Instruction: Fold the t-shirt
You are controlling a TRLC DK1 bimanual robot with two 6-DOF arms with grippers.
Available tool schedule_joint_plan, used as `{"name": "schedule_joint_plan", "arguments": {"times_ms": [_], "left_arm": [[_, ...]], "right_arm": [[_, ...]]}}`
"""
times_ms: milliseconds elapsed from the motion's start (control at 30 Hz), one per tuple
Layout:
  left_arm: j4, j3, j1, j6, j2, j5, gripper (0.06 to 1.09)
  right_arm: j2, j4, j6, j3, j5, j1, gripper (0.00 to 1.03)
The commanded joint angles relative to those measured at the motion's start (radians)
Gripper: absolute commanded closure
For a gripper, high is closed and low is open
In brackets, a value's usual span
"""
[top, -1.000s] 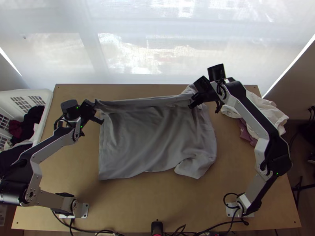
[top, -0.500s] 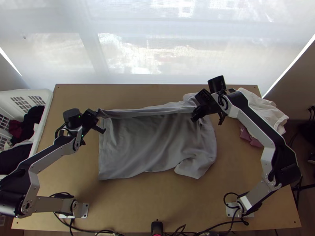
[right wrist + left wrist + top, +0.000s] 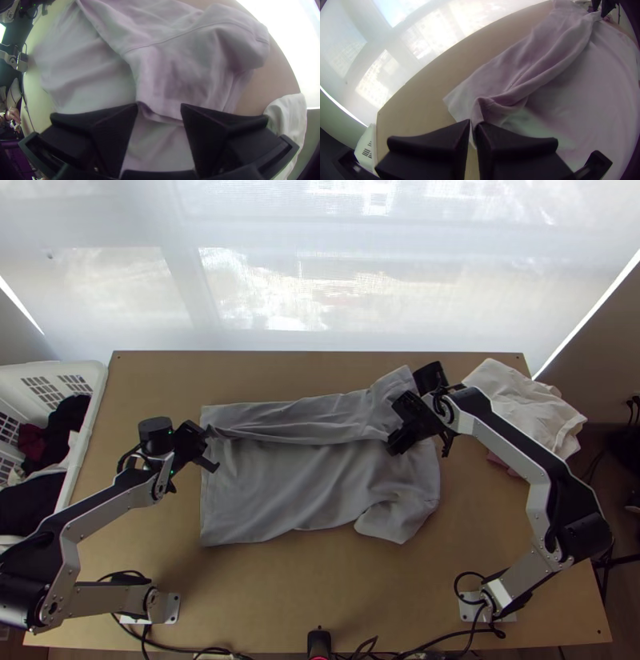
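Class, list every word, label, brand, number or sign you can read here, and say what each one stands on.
No text can be read.
Grey t-shirt: no lettering on the cloth that shows.
White basket: slots, no lettering visible.
Left arm and right arm: any print is too small to read.

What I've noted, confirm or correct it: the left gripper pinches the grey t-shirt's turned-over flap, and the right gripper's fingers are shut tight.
The right gripper is wrong: its fingers are apart, as the right wrist view shows. The left gripper does pinch the turned-over flap of the grey t-shirt.
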Motion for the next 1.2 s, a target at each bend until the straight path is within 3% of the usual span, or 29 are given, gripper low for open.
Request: {"name": "schedule_joint_plan", "arguments": {"times_ms": [0,133,267,567,767,867,1167], "left_arm": [[-0.14,-0.019,-0.01,-0.034,-0.036,0.001,0.62],[-0.328,0.01,-0.01,-0.089,-0.11,0.006,0.27],[-0.577,0.045,0.01,-0.12,-0.229,0.122,0.16],[-0.988,0.062,0.038,-0.124,-0.435,0.19,0.15],[-1.258,0.123,0.016,-0.206,-0.443,0.205,0.2],[-1.325,0.13,0.007,-0.242,-0.439,0.253,0.29],[-1.43,0.128,-0.108,-0.334,-0.377,0.285,0.33]], "right_arm": [[-0.017,0.0,0.015,-0.034,-0.002,-0.002,0.14],[-0.055,-0.003,0.032,-0.043,-0.002,-0.014,0.09],[-0.11,-0.006,0.043,-0.054,-0.002,-0.039,0.08],[-0.262,-0.09,0.089,-0.066,-0.002,-0.019,0.06],[-0.351,-0.116,0.118,-0.086,-0.002,-0.007,0.06],[-0.388,-0.125,0.124,-0.112,-0.002,-0.005,0.06],[-0.466,-0.159,0.133,-0.152,-0.002,0.021,0.06]]}}
